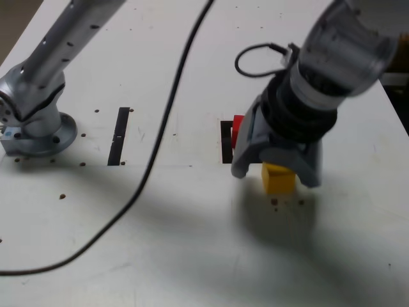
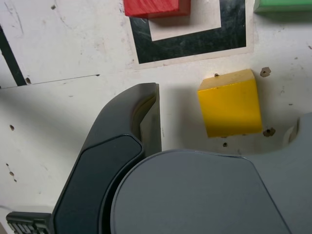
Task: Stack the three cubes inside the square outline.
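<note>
Pincer (image 1: 276, 167) jaws are seen spread wide around the yellow cube (image 2: 230, 103), just outside the square outline (image 2: 190, 41); it could get nudged sideways if clipped by one jaw.

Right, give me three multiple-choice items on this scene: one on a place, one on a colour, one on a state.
1. Where is the red cube?
A. on the square outline
B. on the yellow cube
C. between the jaws

2. What colour is the cube nearest the gripper?
A. green
B. red
C. yellow

3. How do the jaws stand?
A. shut on a cube
B. open, holding nothing
C. shut and empty

Answers:
1. A: the wrist view shows it overlapping the black tape.
2. C: the yellow cube lies just ahead of the jaws; the green cube sits farther off.
3. B: the jaws are spread and no cube is gripped.
</note>
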Motion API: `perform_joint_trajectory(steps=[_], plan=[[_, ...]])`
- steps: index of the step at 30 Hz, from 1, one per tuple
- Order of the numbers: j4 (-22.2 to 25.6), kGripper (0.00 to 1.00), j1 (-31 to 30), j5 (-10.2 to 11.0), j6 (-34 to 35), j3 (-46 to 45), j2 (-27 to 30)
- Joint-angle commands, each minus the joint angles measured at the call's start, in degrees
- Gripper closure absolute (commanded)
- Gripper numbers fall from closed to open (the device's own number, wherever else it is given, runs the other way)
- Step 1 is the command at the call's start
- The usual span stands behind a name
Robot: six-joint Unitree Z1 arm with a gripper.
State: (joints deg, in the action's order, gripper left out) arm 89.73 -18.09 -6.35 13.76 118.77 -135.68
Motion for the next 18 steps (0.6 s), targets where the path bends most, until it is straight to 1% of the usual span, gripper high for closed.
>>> perform_joint_trajectory(steps=[1, 6, 10, 15, 18], plan=[[0.36, 0.07, 0.46, 0.34, 0.15, 0.71, -0.97], [0.01, 0.14, 0.86, 1.8, 0.15, 1.73, -2.23], [-0.01, 0.25, 0.86, 2.97, 0.25, 2.38, -2.93], [-0.03, 0.41, 0.86, 2.78, 0.99, 2.48, -2.93], [-0.22, 0.46, 0.86, 2.43, 1.39, 2.23, -2.76]])
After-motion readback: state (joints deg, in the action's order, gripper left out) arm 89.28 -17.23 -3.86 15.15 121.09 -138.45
